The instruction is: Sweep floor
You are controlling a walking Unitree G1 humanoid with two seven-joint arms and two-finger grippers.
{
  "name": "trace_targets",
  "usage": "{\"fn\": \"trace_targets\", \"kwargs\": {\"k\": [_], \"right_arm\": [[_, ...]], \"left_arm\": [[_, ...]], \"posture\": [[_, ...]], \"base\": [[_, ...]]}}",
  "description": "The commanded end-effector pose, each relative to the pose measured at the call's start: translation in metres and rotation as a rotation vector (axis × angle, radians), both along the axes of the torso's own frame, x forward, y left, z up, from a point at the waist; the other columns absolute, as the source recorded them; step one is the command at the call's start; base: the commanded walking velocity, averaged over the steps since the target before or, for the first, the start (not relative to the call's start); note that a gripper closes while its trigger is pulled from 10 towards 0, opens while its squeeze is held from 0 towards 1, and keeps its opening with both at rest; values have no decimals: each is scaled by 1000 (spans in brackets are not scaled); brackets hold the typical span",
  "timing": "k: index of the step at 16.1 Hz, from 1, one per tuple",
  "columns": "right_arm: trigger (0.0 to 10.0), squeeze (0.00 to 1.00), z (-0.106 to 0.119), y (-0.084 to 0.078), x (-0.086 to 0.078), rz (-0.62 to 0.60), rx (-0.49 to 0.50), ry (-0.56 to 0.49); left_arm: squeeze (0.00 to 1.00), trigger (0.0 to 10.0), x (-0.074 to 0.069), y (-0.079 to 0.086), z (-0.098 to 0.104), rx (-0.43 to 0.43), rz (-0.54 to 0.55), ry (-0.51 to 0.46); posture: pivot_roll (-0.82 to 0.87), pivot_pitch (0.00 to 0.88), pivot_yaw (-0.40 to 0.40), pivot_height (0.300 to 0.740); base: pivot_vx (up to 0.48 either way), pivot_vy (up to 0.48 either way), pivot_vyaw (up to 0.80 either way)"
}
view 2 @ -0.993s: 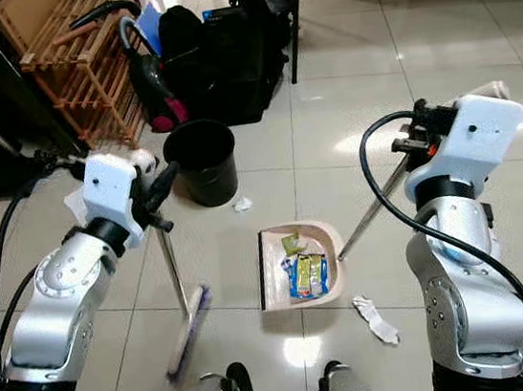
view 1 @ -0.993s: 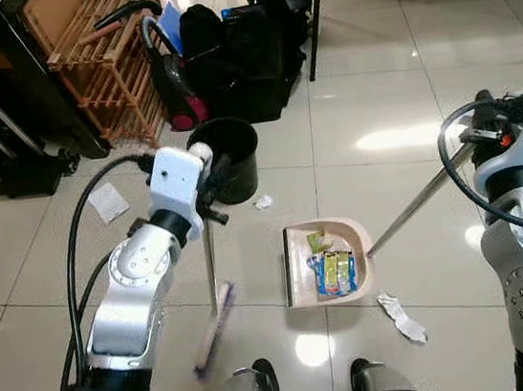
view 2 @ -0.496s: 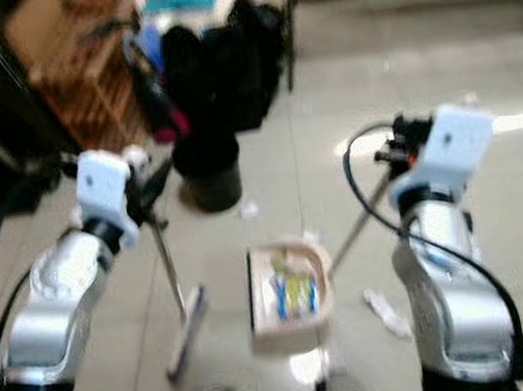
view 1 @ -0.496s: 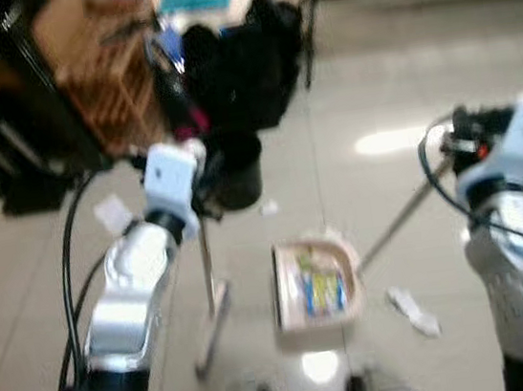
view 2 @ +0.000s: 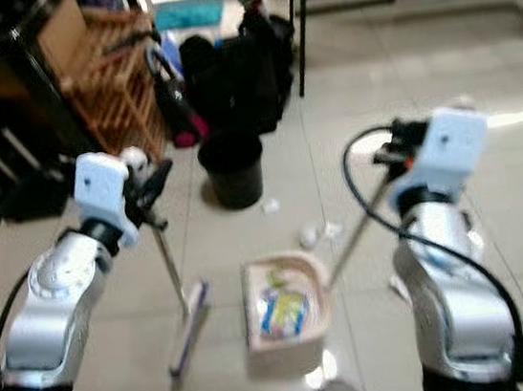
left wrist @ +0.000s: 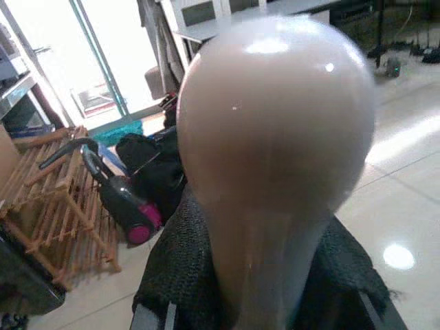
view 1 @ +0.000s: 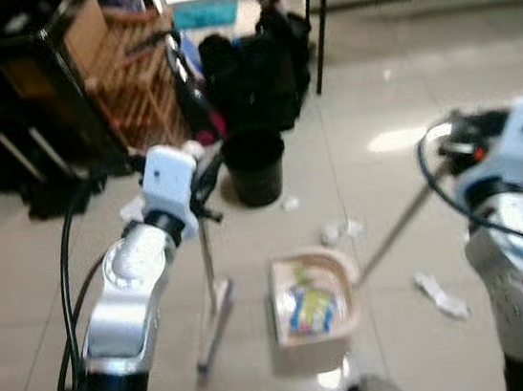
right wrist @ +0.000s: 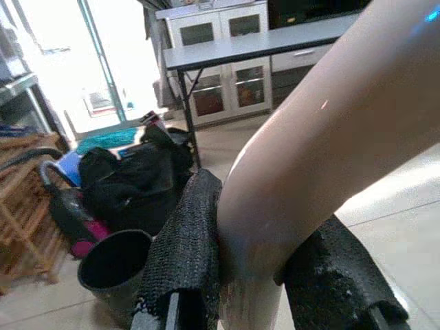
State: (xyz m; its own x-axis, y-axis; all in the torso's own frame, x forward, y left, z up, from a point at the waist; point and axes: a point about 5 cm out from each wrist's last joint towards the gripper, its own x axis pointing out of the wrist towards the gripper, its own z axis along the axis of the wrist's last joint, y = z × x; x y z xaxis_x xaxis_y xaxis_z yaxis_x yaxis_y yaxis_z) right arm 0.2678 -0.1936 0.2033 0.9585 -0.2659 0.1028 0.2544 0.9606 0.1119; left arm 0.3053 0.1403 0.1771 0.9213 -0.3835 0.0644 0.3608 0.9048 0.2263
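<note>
**Broom and dustpan both in hand, litter on the tiles**

I see the broom (view 1: 210,303) standing nearly upright on the tiled floor (view 1: 374,94) to the left of the dustpan (view 1: 314,304), its brush head resting on the tile just beside the pan's left edge. My left gripper (view 1: 203,176) is clamped on the top of the broom's handle; in the left wrist view the black fingers (left wrist: 172,268) press against the rounded pale knob from both sides. The dustpan hangs just off the floor between my arms, with colourful wrappers (view 1: 306,310) inside it. Its long handle (view 1: 400,225) slants up to the right into my right gripper (view 1: 448,147), whose fingers (right wrist: 182,261) pinch the pale grip in the right wrist view.

Two crumpled bits of paper (view 1: 340,232) lie just beyond the pan, another scrap (view 1: 290,204) near the black bin (view 1: 255,165), and a white wad (view 1: 441,293) lies to the pan's right. Behind the bin are black bags (view 1: 255,71), a vacuum cleaner (view 1: 193,98) and a wooden rack (view 1: 134,68). The head views are blurred.
</note>
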Motion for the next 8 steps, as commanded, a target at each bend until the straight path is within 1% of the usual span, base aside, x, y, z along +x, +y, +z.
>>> {"fn": "trace_targets", "kwargs": {"k": [1,4,5,6,7,8], "right_arm": [[10000,0,10,10,0,50,7,-43],[10000,0,10,12,1,64,11,-38],[10000,0,10,12,1,69,13,-36],[10000,0,10,13,1,72,15,-36],[10000,0,10,13,2,74,17,-35],[10000,0,12,13,2,78,19,-39]], "left_arm": [[0,10000,-3,8,4,49,23,-24],[0,10000,-3,10,3,29,53,-12],[0,10000,-4,11,2,-17,69,3],[0,10000,-4,13,2,-49,87,13],[0,10000,-5,14,3,-30,95,10],[0,10000,-6,15,3,-40,97,3]], "posture": [[-49,147,19,740],[-44,158,10,740],[-44,163,9,740],[-47,166,7,740],[-46,166,5,740],[-47,170,4,740]], "base": [[0,-480,0],[0,-480,0],[0,-480,0],[0,0,0],[0,0,0],[0,0,0]]}}
